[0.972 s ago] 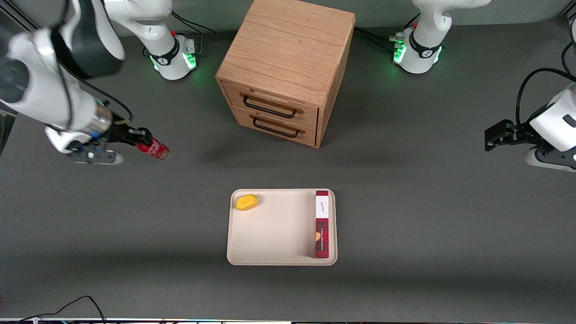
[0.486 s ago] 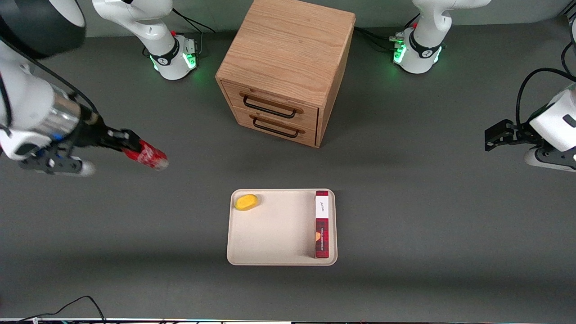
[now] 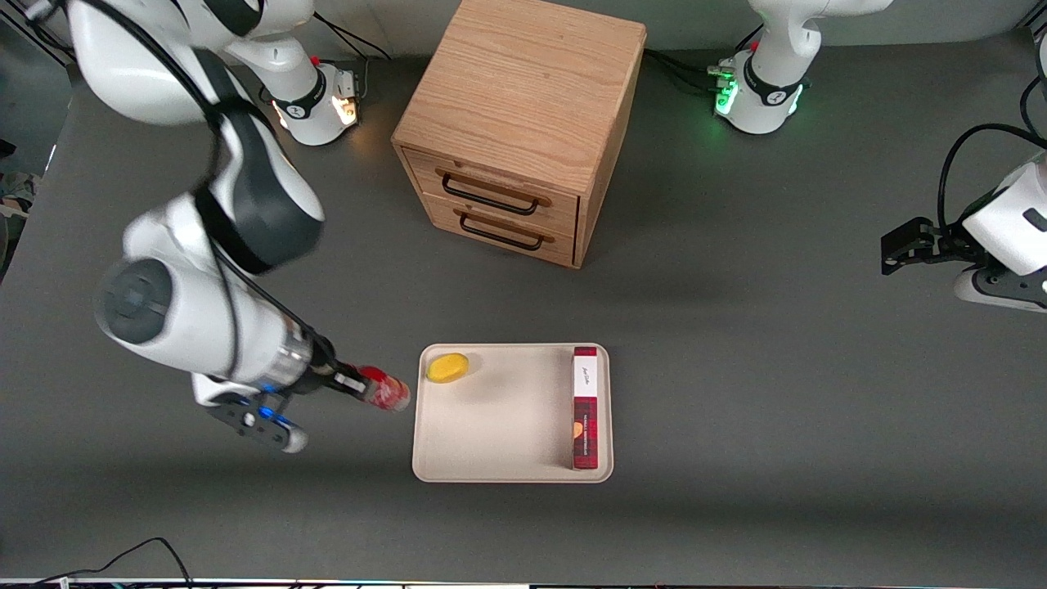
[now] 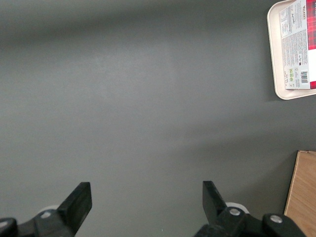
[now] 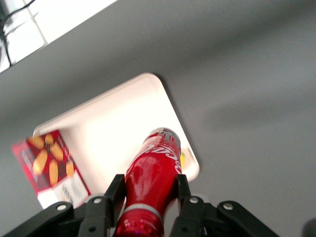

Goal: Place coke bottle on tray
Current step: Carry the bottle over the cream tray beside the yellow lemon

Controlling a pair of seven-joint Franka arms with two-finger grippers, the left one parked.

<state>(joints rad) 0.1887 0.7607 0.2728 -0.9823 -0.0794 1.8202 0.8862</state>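
My right gripper (image 3: pixel 360 386) is shut on the coke bottle (image 3: pixel 386 390), a slim red bottle with white script, held upright above the table just off the tray's edge toward the working arm's end. In the right wrist view the bottle (image 5: pixel 154 180) sits between the two black fingers (image 5: pixel 114 190), its grey-silver end pointing at the tray (image 5: pixel 108 128). The cream-beige tray (image 3: pixel 507 425) lies on the table nearer the front camera than the cabinet.
On the tray lie a yellow oval object (image 3: pixel 447 367) at the corner nearest the bottle and a long red plaid box (image 3: pixel 585 407) along the edge toward the parked arm. A wooden two-drawer cabinet (image 3: pixel 515 123) stands farther from the front camera.
The right arm has swung the bottle from the working arm's end of the table nearer to the front camera, up to the tray's edge. The grip is unchanged.
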